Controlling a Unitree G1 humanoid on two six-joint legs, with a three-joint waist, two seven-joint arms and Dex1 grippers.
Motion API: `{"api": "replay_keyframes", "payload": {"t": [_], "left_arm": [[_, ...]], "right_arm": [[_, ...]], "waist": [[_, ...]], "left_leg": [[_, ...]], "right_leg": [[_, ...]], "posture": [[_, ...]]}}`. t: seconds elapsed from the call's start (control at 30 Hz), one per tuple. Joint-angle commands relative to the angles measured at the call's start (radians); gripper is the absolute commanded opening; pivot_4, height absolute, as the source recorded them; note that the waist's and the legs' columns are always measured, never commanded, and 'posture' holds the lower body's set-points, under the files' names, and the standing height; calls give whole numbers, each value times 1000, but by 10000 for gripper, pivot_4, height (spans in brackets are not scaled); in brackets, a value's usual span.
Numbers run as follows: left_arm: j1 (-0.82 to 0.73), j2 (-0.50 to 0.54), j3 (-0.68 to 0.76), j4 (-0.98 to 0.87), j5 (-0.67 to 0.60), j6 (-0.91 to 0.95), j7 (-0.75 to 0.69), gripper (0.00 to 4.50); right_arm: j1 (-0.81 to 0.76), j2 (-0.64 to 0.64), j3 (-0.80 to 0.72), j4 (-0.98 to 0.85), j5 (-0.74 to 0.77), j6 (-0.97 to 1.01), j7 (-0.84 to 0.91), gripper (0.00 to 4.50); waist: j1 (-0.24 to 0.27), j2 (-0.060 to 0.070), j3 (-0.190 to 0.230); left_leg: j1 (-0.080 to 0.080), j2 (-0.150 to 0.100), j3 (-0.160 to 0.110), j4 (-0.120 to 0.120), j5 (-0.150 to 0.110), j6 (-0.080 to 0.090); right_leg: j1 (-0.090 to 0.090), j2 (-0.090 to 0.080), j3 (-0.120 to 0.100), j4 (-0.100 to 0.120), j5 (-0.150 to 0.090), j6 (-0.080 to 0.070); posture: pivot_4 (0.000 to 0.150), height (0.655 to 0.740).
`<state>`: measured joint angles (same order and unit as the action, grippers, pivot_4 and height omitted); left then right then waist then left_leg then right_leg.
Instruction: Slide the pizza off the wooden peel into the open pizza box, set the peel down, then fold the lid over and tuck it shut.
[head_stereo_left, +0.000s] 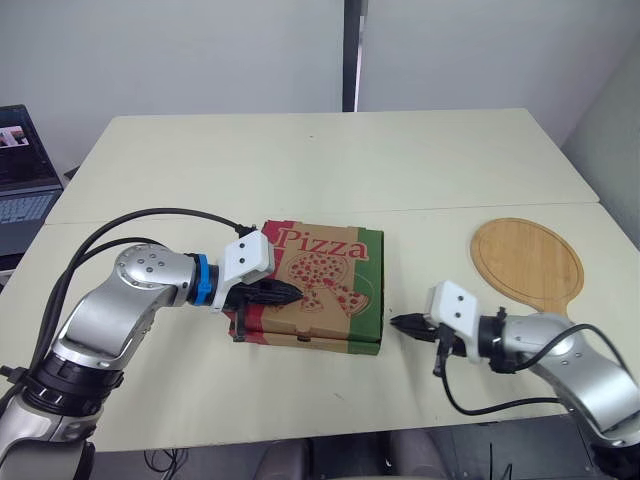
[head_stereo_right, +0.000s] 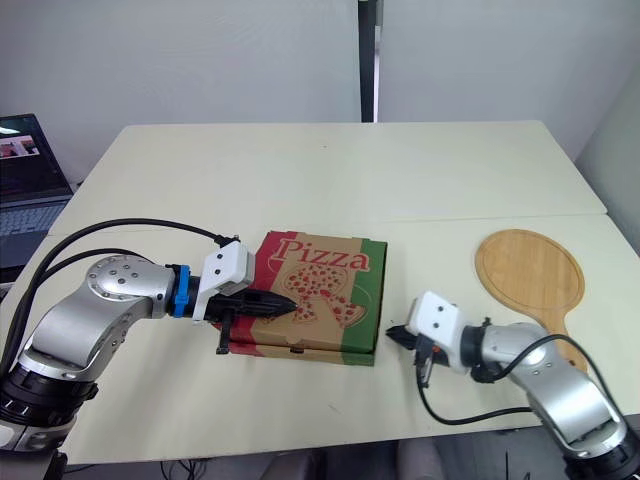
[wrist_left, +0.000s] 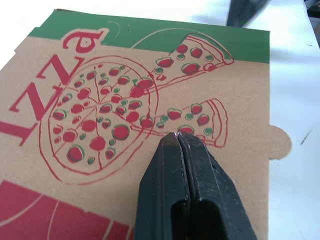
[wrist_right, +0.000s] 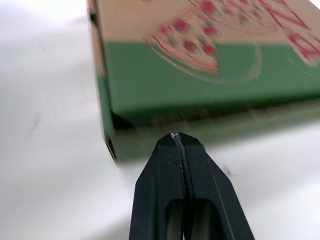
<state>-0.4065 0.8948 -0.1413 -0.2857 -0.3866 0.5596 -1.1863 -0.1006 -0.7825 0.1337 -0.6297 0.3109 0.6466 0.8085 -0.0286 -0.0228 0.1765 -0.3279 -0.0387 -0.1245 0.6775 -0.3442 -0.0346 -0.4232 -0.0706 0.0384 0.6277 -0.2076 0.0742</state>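
Note:
The pizza box (head_stereo_left: 335, 260) lies closed in the middle of the table, its printed lid (wrist_left: 125, 100) down flat. My left gripper (head_stereo_left: 293, 292) is shut and rests its tips on the lid's front left part (wrist_left: 176, 136). Just off the box's right side wall (wrist_right: 175, 95), low over the table, my right gripper (head_stereo_left: 395, 322) is shut with nothing in it (wrist_right: 174, 136). The round wooden peel (head_stereo_left: 528, 262) lies flat and bare on the table to the right, handle toward me. The pizza itself is hidden.
A laptop (head_stereo_left: 22, 180) sits open off the table's left edge. The cream table (head_stereo_left: 330, 160) has two halves with a seam running across behind the box. A dark post (head_stereo_left: 351, 55) stands behind the far edge.

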Motion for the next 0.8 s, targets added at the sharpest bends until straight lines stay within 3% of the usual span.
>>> {"api": "replay_keyframes", "payload": {"t": [0.03,0.2,0.43,0.7,0.8], "left_arm": [[5,9,0,-16,14,-3,3,0],[-2,3,-2,-9,18,-5,5,0],[-2,3,24,-16,-1,3,11,0],[10,62,174,-13,-90,67,16,0],[34,166,243,84,-49,21,-23,0]], "right_arm": [[-43,15,-89,-60,77,20,-5,358],[-153,113,26,-68,62,38,-61,358],[-295,263,282,82,-83,-42,-84,358],[-333,301,333,163,-128,-106,-38,358],[-339,305,332,184,-139,-128,-21,358]], "waist": [[-2,0,0],[-4,0,0],[-3,0,0],[-3,1,0],[-4,1,1]], "left_leg": [[0,0,0,0,0,0],[0,0,-1,0,0,0],[0,0,-1,0,0,0],[-1,0,-2,0,0,-1],[-1,0,-2,-1,0,-1]], "right_leg": [[0,0,0,0,0,0],[0,0,0,0,0,0],[-1,0,0,0,0,0],[-2,0,-1,0,0,0],[-2,0,-1,0,0,0]], "posture": [[1500,7400],[1500,7400],[1500,7400],[1500,7400],[1500,7400]]}}
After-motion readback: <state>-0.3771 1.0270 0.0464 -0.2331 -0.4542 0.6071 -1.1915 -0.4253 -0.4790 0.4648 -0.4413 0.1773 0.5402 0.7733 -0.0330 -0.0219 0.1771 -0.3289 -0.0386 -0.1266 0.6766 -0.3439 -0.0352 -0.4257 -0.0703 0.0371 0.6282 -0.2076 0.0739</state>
